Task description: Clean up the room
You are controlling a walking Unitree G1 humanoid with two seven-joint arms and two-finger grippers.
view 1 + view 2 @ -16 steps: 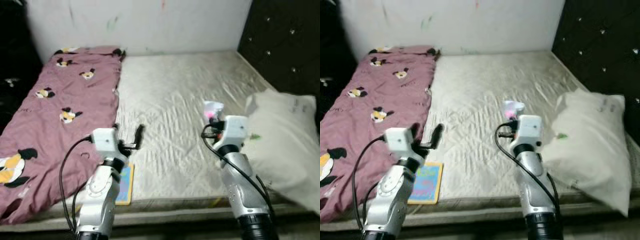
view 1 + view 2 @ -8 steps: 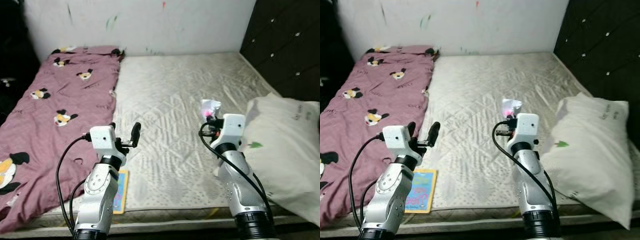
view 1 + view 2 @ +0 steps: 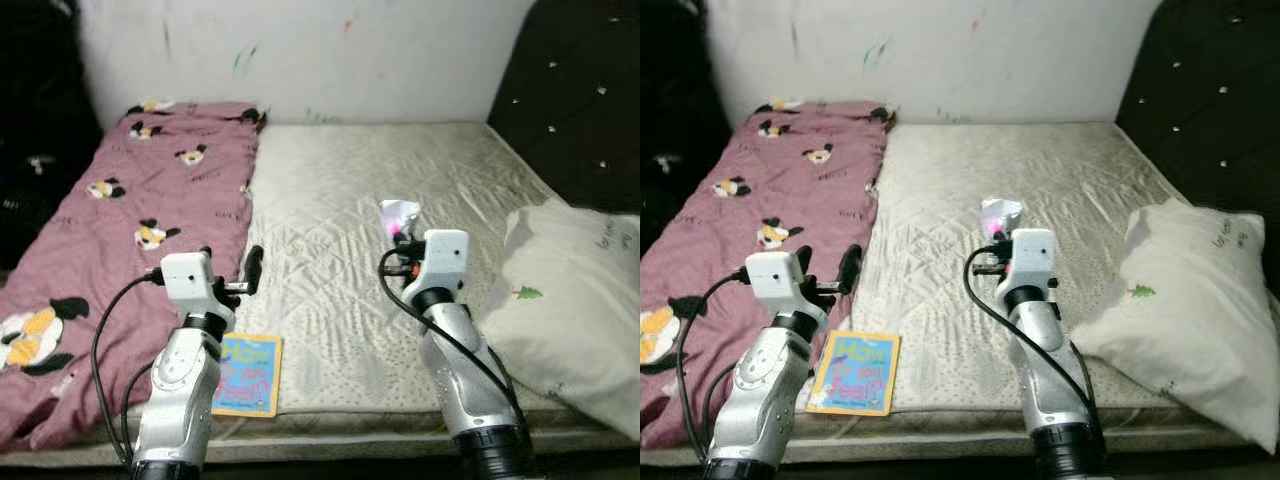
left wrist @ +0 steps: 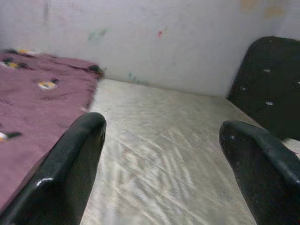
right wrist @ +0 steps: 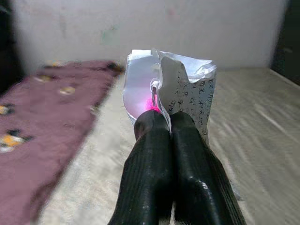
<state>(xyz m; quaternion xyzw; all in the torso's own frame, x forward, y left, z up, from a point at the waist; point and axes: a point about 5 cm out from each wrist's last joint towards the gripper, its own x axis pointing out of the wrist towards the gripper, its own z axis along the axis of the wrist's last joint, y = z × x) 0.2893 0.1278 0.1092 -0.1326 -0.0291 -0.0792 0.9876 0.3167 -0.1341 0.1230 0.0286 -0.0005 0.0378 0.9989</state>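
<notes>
Bedding comes first: a maroon blanket (image 3: 120,230) covers the mattress's (image 3: 420,180) left side, a picture book (image 3: 247,374) at its near edge. Over these, the left gripper (image 3: 232,268) is held empty, fingers spread. The right gripper (image 5: 167,119) pinches a crumpled wrapper (image 5: 176,91); carrying it to a bin is judged next. A pillow (image 3: 580,300) lies rightmost.

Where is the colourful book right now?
The book lies flat at the near edge of the mattress, beside the purple blanket, just under the robot's left arm in the eye views.
</notes>
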